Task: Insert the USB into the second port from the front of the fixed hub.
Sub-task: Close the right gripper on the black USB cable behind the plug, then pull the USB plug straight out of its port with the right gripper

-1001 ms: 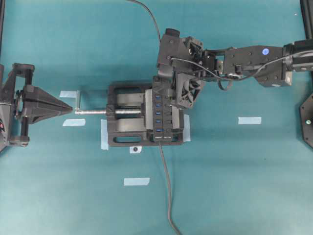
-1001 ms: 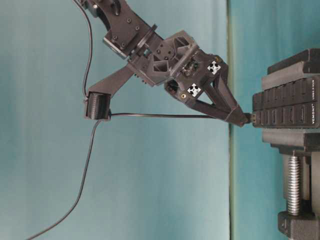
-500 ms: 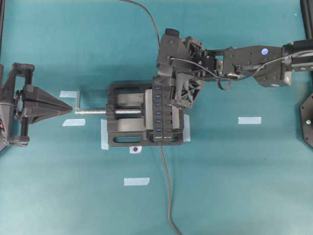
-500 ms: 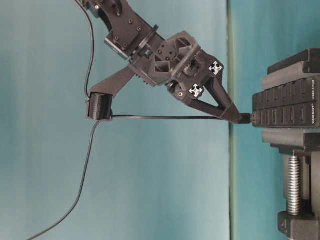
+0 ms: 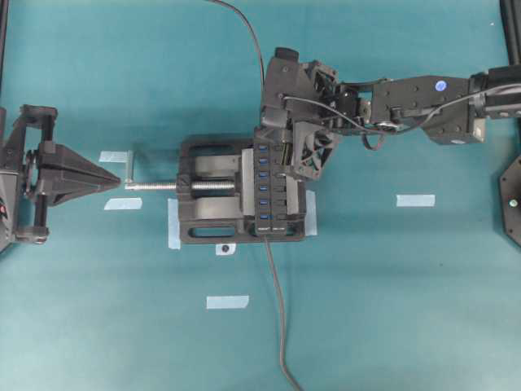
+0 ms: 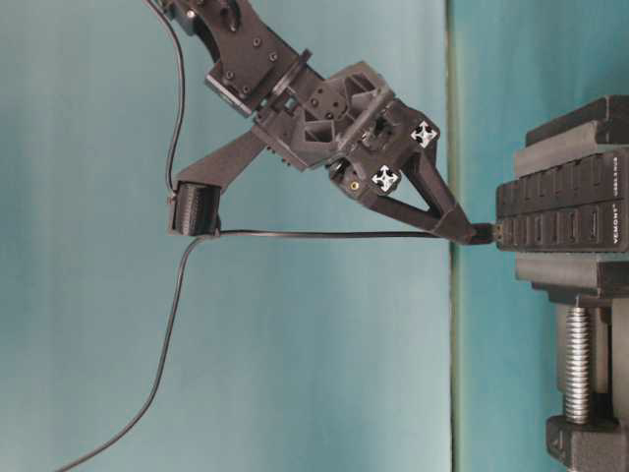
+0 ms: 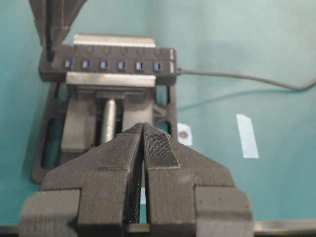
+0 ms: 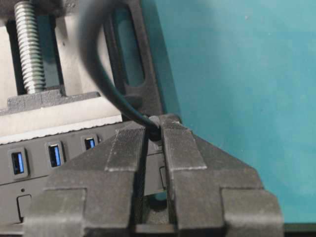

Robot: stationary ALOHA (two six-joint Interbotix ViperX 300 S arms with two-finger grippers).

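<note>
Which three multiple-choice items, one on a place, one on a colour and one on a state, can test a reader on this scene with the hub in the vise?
1. Where is the hub?
A. clamped in the vise
B. loose on the table
C. held up by the left pincer

2. What colour are the hub's ports?
A. red
B. blue
C. yellow

3. How is the right pincer?
A. wide open over the table
B. shut on nothing
C. shut on the plug

Answers:
1 A, the vise jaws hold the hub in the overhead and left wrist views.
2 B, the row of ports shows blue.
3 C, the table-level view shows its tips closed on the plug at the hub's face.
</note>
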